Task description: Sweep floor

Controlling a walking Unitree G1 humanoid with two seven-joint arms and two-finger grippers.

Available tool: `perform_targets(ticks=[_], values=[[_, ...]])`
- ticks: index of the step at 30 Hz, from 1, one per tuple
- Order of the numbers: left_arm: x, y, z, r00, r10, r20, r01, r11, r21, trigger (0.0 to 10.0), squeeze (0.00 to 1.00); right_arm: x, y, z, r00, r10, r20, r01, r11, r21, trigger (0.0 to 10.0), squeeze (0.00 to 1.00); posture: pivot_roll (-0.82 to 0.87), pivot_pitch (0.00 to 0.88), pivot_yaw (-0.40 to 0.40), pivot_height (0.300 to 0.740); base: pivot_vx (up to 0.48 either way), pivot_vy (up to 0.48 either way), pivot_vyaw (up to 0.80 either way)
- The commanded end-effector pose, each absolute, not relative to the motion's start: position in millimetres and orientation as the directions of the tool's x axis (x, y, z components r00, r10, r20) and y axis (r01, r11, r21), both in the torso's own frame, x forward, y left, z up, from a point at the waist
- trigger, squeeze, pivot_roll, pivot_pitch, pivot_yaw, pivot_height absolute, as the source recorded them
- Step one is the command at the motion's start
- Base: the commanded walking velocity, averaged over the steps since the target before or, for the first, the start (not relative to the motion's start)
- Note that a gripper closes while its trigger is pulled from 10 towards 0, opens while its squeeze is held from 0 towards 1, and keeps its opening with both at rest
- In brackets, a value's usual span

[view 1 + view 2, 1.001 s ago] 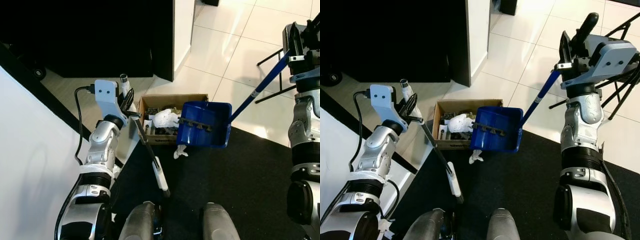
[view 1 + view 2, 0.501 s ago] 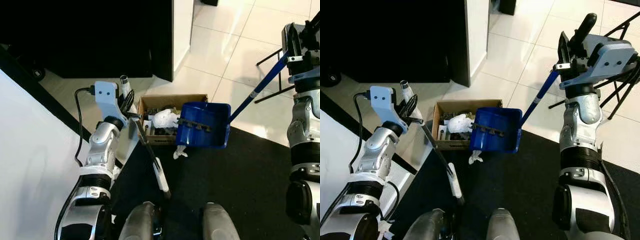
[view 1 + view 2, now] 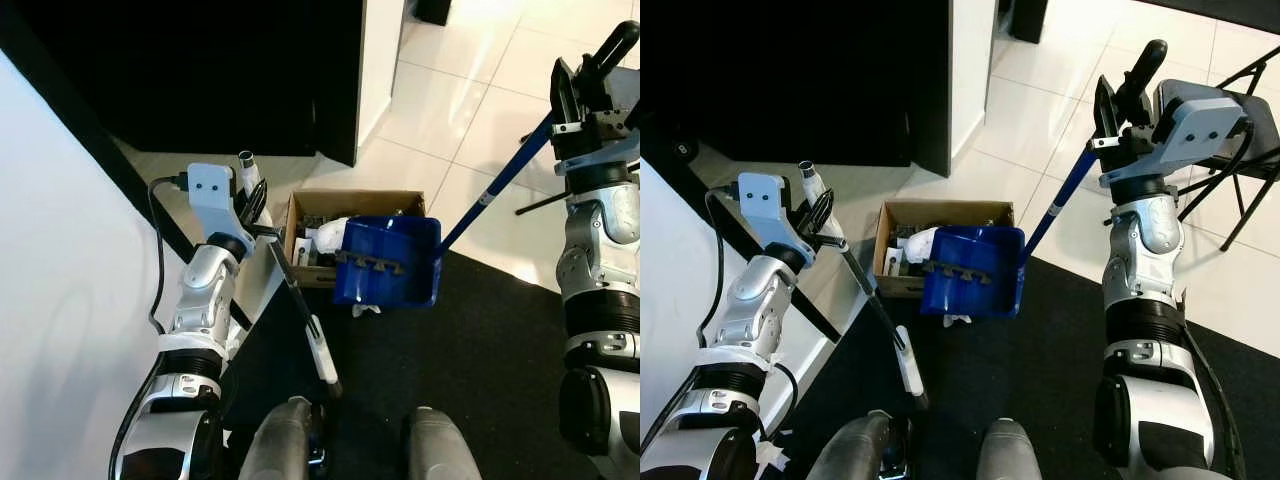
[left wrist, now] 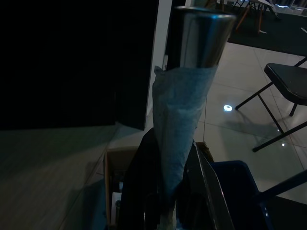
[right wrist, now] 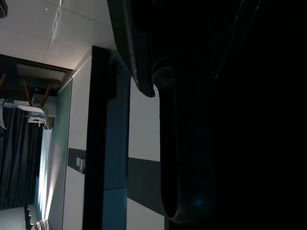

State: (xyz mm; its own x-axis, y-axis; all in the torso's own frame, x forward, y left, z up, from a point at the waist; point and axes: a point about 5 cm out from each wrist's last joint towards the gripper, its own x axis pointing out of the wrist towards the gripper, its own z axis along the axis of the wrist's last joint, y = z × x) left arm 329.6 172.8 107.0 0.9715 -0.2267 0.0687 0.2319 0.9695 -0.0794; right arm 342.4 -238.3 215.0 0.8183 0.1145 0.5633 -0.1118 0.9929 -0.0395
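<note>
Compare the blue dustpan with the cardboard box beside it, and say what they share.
The dustpan is glossy blue plastic on a long blue handle; the cardboard box is plain brown with no handle. The dustpan is held up, tilted, by the right gripper at the handle's top; the box sits flat on the floor. The dustpan overlaps the box's right part, while the box lies beneath it, holding white crumpled paper and dark bits. Both are open-topped containers for waste.

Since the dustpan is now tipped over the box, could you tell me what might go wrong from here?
The blue dustpan overhangs the cardboard box's near edge, so debris may spill onto the black mat, where a white scrap already lies. The broom in the left end effector crosses close beside the box and could snag it.
</note>
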Motion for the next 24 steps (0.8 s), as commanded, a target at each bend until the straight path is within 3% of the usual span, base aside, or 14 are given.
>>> perform_targets(ticks=[1,7,16,24], values=[[329,171,111,0.968,-0.230,0.097,0.238,0.968,-0.084,10.0,0.00,340,-238,226,0.788,0.124,0.603,-0.127,0.991,-0.038,10.0,0.00,-0.02,0.051,0.035,0.740,0.000,0.000,0.00],[331,173,104,0.971,-0.235,0.035,0.237,0.971,-0.040,10.0,0.00,337,-227,208,0.829,0.232,0.509,-0.279,0.960,0.017,10.0,0.00,-0.02,0.031,0.033,0.740,0.000,0.000,0.00],[329,177,98,0.975,-0.223,0.011,0.223,0.975,-0.024,10.0,0.00,320,-217,176,0.846,0.240,0.476,-0.299,0.953,0.051,10.0,0.00,-0.01,0.027,0.039,0.740,0.000,0.000,0.00],[324,186,93,0.977,-0.211,-0.005,0.211,0.977,-0.014,10.0,0.00,305,-223,164,0.866,0.235,0.442,-0.286,0.957,0.051,10.0,0.00,-0.02,0.031,0.043,0.740,0.000,0.000,0.00]])
